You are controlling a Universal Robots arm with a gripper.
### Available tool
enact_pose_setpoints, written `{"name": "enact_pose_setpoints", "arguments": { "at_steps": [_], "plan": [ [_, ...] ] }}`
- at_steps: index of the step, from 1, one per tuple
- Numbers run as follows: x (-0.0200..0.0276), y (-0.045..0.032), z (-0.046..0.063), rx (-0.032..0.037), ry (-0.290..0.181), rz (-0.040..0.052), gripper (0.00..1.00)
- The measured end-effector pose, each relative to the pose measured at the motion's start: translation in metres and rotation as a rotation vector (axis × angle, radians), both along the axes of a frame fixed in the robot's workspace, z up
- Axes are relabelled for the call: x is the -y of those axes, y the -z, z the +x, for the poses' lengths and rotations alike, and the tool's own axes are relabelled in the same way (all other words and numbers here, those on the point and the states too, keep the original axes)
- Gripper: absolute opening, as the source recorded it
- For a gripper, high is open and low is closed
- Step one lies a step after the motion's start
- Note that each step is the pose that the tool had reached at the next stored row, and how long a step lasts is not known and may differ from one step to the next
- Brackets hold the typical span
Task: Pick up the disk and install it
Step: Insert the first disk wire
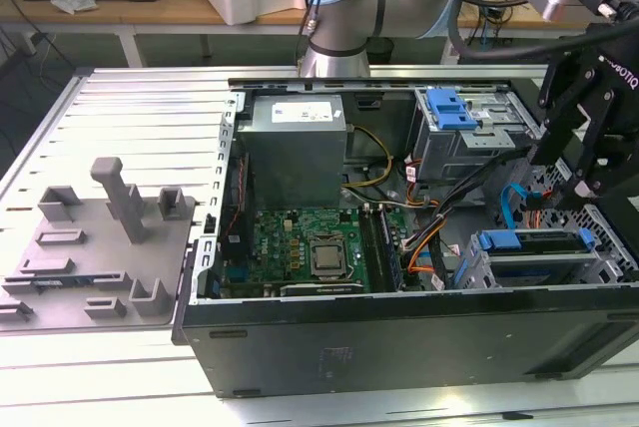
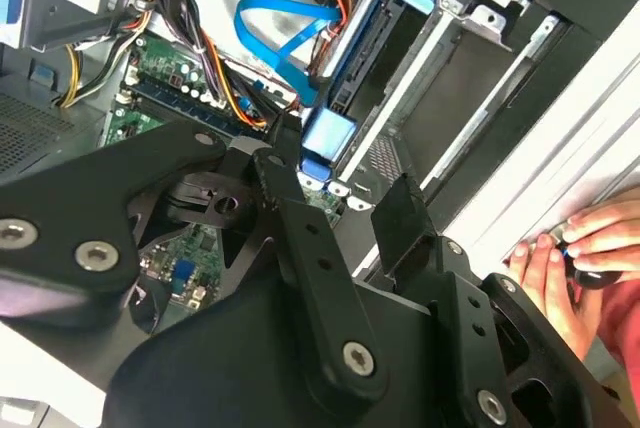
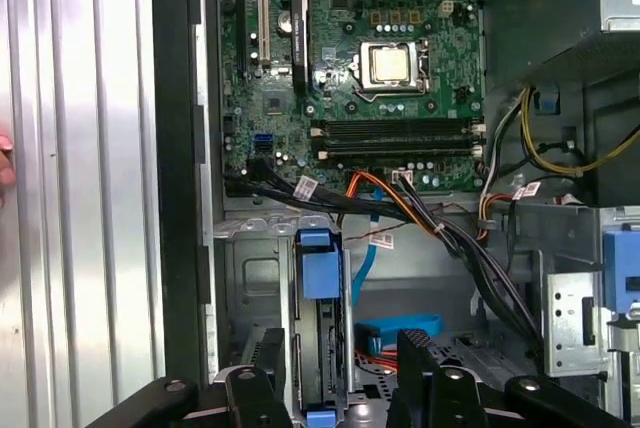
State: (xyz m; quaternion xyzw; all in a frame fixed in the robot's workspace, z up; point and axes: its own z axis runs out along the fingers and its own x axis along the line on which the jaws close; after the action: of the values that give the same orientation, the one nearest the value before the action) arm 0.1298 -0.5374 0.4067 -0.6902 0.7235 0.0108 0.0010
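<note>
We find the disk (image 1: pixel 532 240) standing on edge inside the lower drive cage (image 1: pixel 604 265), at the exterior view's right of the open computer case (image 1: pixel 399 347), its blue carrier rim uppermost. We judge the pick-up done and the insertion made or nearly so; whether it is pushed fully home we cannot tell. The gripper (image 1: pixel 582 170) hangs just above the cage, fingers spread and holding nothing. In both wrist views the disk's blue tab sits between the parted fingertips without either touching it. The first wrist view adds the motherboard (image 3: pixel 370 68) beyond the cage. The second wrist view shows a looped blue cable (image 2: pixel 285 28) beside the disk and a person's hands holding a small dark object away from the case.
</note>
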Motion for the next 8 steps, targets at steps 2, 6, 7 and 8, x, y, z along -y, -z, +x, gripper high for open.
{"name": "enact_pose_setpoints", "arguments": {
  "at_steps": [2,6,7,8],
  "plan": [
    [-0.0029,0.0001,0.0026,0.0,0.002,-0.0133,0.56],
    [-0.0074,0.0,0.0067,-0.0001,0.007,-0.0315,0.56],
    [-0.0084,0.0,0.0076,-0.0002,0.008,-0.0343,0.56],
    [-0.0098,0.0,0.0088,-0.0003,0.009,-0.038,0.56]
  ]
}}
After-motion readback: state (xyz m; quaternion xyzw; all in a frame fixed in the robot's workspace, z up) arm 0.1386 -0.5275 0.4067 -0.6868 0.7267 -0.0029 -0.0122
